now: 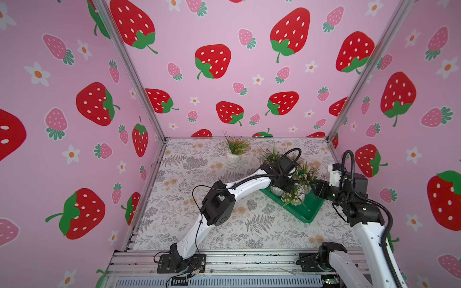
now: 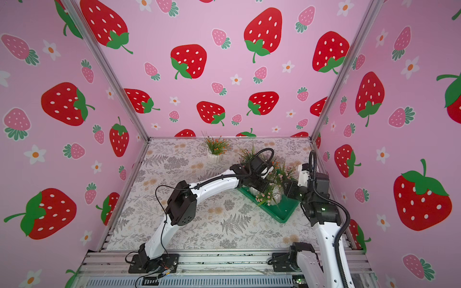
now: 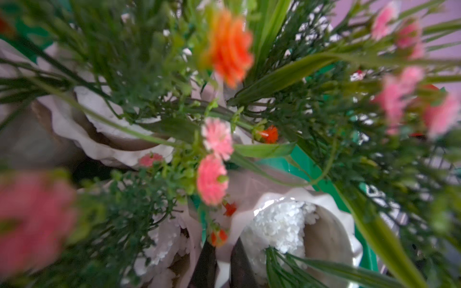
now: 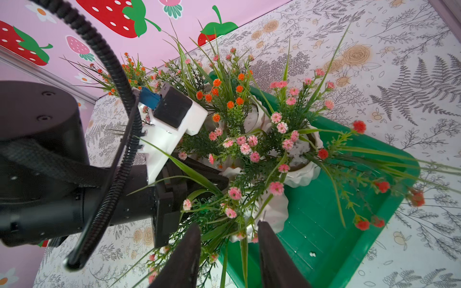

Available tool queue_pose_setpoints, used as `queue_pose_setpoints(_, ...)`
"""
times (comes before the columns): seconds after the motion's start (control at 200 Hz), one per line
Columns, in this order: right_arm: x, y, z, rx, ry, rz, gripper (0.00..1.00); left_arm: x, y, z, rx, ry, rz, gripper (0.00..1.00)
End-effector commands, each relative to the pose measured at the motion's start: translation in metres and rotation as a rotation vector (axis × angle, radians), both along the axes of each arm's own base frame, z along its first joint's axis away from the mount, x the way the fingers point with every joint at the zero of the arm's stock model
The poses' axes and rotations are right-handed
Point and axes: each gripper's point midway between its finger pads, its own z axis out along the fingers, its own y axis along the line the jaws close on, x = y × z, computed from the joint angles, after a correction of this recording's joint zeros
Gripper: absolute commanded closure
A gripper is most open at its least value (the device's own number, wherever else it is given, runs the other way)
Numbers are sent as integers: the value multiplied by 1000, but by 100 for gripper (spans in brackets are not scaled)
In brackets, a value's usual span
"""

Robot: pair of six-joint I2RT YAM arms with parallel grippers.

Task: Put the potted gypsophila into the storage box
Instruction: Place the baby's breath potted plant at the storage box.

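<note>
The green storage box [image 1: 310, 216] [image 2: 284, 217] sits right of centre on the flowered tabletop [image 1: 199, 224] in both top views. It is crowded with potted gypsophila [image 4: 299, 172], pink, orange and red. One more orange-flowered pot [image 1: 233, 150] stands alone at the upper middle of the tabletop. The left gripper [image 3: 222, 245] is clamped on the rim of a scalloped white pot [image 3: 331, 234] inside the box (foam filling [image 3: 279, 224] shows). The right gripper [image 4: 229, 227] hangs at the box's right edge, jaws apart with only stems between them.

Pink strawberry walls [image 1: 224, 25], grey floral tabletop [image 1: 249, 239], aluminium posts [image 1: 132, 72]
</note>
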Motion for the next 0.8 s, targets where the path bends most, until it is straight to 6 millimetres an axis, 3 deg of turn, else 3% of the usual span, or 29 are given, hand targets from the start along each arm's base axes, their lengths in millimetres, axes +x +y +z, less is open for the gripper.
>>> queue_pose_setpoints(0.0,0,0,8,5,-27,6,60,15,-4,15,-26,-49,31,100)
queue_pose_setpoints(0.325,-3,-1,9,-1,-30,3,60,19,3,12,13,-76,54,95)
queue_pose_setpoints(0.35,-3,-1,9,-1,-29,3,60,19,3,13,12,-77,55,90)
queue_pose_setpoints(0.485,-5,-1,10,-1,-32,4,60,17,4,16,12,-86,56,83)
queue_pose_setpoints(0.795,-10,-2,13,-3,-38,0,60,16,4,26,5,-107,59,76)
